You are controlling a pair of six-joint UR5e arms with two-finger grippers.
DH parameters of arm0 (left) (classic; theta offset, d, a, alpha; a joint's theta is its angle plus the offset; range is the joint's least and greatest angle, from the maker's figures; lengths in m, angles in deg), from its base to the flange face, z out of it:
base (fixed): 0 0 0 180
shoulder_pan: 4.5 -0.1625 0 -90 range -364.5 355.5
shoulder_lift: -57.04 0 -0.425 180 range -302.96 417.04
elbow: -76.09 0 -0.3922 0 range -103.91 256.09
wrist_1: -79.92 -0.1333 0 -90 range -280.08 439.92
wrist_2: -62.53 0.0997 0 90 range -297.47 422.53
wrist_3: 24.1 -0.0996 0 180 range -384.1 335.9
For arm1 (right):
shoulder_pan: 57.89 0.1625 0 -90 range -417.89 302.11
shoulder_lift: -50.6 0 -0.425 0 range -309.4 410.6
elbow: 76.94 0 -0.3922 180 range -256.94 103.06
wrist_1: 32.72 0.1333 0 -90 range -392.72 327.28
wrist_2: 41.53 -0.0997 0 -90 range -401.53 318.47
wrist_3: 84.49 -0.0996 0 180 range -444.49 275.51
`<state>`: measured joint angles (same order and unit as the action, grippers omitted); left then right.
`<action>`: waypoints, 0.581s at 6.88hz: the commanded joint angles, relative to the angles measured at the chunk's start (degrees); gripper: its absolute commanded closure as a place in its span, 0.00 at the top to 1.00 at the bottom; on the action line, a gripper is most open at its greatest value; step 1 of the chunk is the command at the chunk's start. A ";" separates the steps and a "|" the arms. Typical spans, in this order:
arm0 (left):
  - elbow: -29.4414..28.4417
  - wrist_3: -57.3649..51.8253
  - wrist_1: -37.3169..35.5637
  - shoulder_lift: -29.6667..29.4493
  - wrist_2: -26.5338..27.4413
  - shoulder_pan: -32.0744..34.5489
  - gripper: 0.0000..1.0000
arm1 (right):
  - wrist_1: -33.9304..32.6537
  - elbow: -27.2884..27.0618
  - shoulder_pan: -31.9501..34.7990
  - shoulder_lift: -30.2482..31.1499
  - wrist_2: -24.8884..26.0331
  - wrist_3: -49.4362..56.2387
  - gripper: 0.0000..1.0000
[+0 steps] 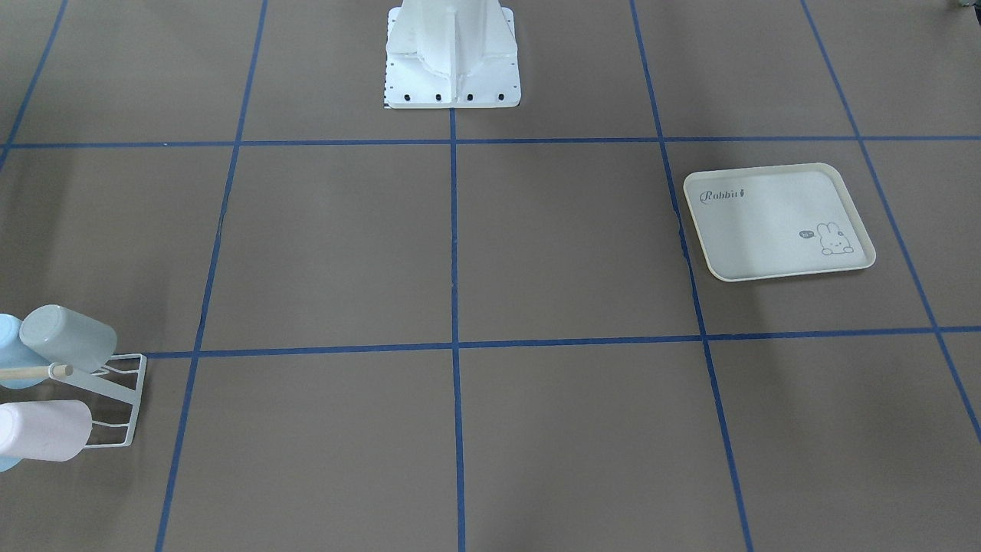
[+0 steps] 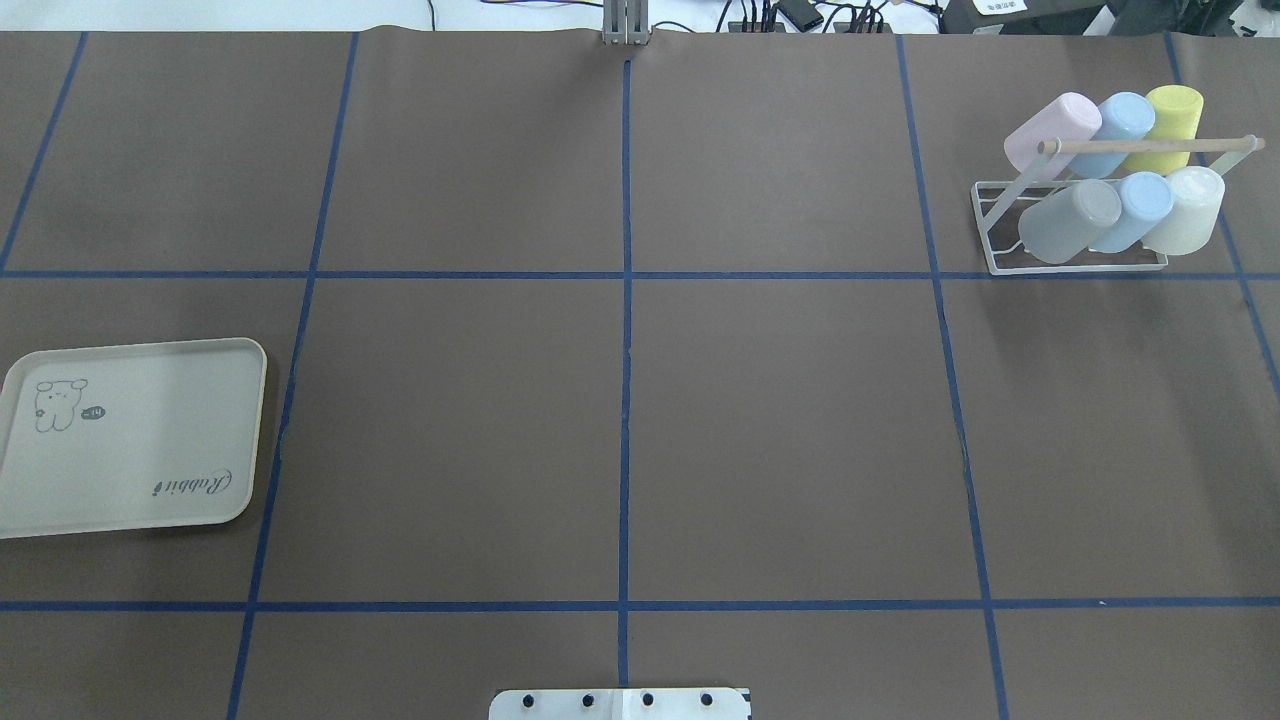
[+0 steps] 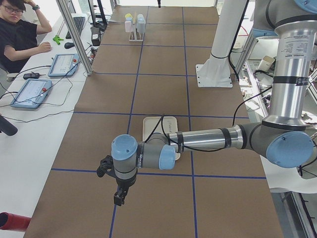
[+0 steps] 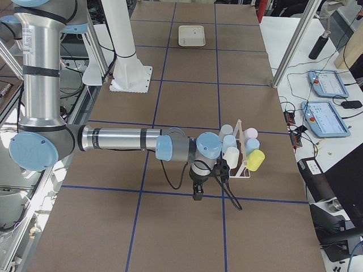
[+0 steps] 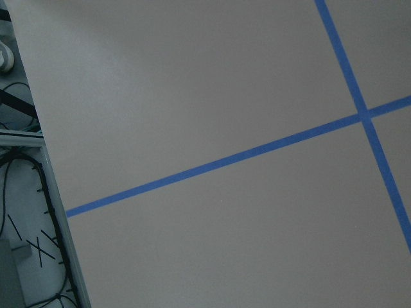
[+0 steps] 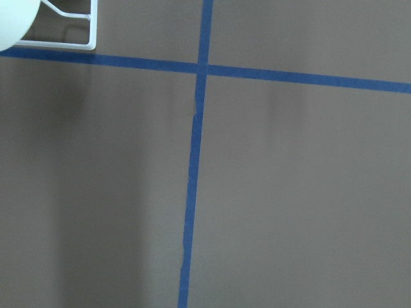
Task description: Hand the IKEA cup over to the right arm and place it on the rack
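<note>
Left pincer [image 3: 119,199] and right pincer [image 4: 197,195] hang above the surface [image 2: 780,430], clenched or released I cannot tell; six cups [image 2: 1070,222] sit on the rack [image 2: 985,228], so the right one should lift away without brushing it.

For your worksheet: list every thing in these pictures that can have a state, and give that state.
rack, upright on the table, holding cups.
cups, six, hung tilted on the rack.
tray, flat, empty.
left gripper, above the table; open or shut unclear.
right gripper, near the rack; open or shut unclear.
</note>
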<state>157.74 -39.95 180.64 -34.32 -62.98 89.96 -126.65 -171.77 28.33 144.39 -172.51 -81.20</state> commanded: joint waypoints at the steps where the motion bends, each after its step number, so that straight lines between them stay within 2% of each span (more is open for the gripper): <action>1: 3.66 11.68 -0.42 1.27 -7.43 0.02 1.00 | 0.15 -0.27 0.00 0.08 -0.15 -0.13 1.00; 2: 4.74 11.46 -0.87 1.88 -7.47 0.02 1.00 | 0.15 -0.27 0.00 0.08 -0.15 -0.13 1.00; 4: 10.43 11.28 -4.19 1.72 -7.29 -2.24 1.00 | 0.15 -0.35 0.00 0.08 -0.15 -0.13 1.00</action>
<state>164.68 -28.84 178.75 -32.61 -70.26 89.15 -126.50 -172.06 28.33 144.46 -172.65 -81.32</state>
